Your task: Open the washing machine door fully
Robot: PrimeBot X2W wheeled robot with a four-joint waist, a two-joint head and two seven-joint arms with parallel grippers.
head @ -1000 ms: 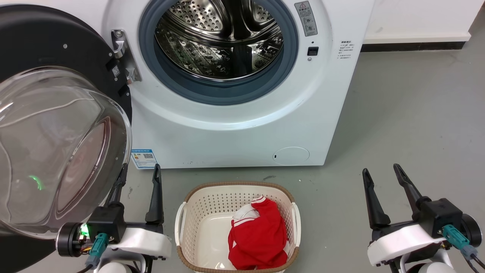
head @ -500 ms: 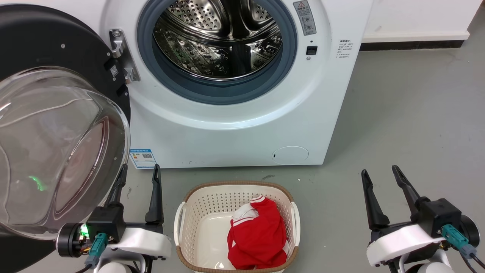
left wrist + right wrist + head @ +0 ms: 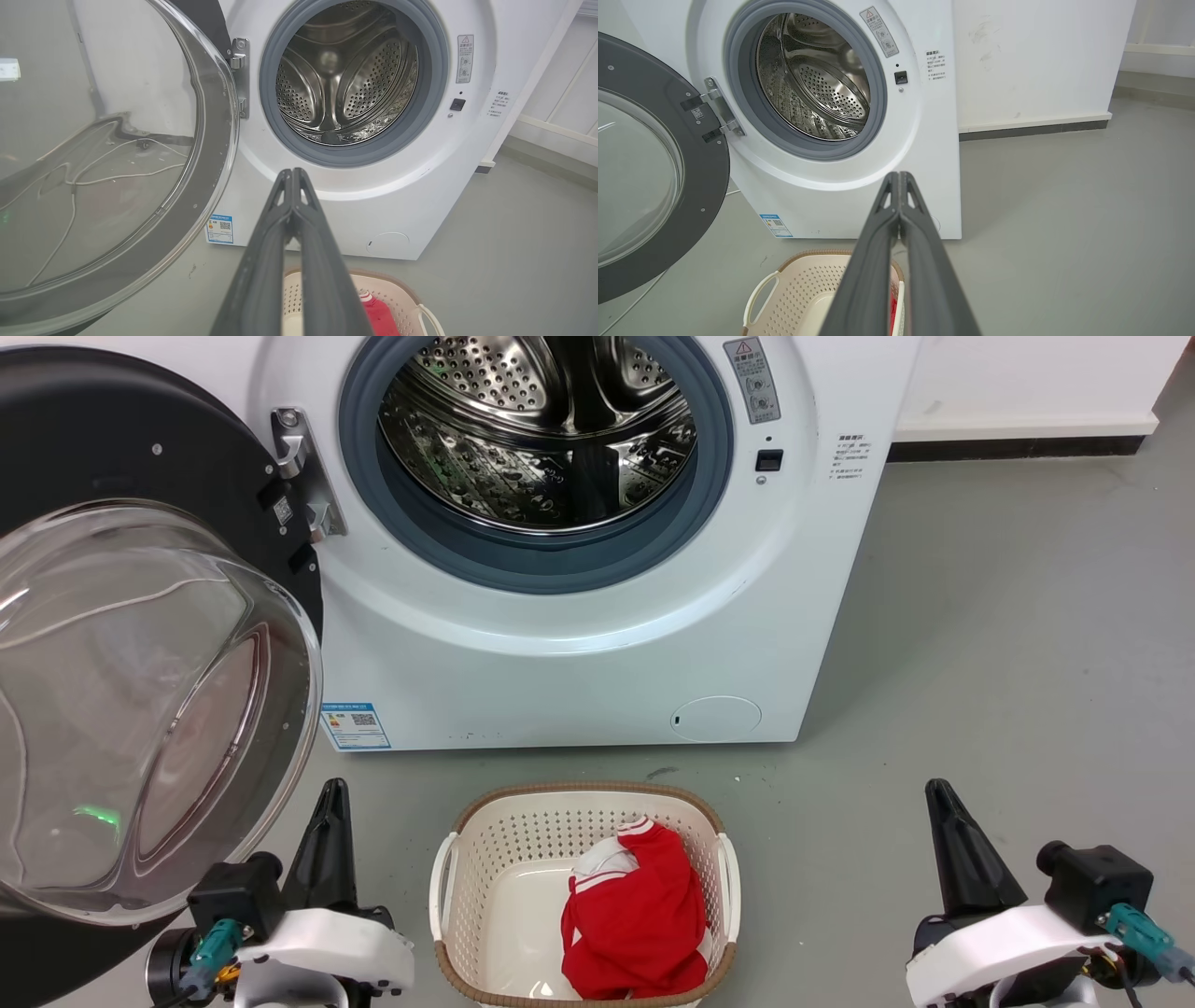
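Lead: Both grippers have changed since a second ago. We noted the left gripper (image 3: 333, 798) and the right gripper (image 3: 941, 798) with fingers spread. Now each pair is pressed together and sits lower in the head view.

Second: Agreed. We confirm it in the wrist views: each pair meets at the tips, clenched on nothing.

Lead: Position of the washing machine door (image 3: 140, 709)?

Second: We find it swung out on its hinge (image 3: 303, 476) to the left of the washing machine (image 3: 560, 653), glass bowl towards us, well clear of the drum mouth (image 3: 537, 439). Neither gripper touches it. The left one is near its lower rim.

Lead: We also record a basket (image 3: 583, 791) on the floor (image 3: 980, 616) between the grippers, holding a red garment (image 3: 635, 915).
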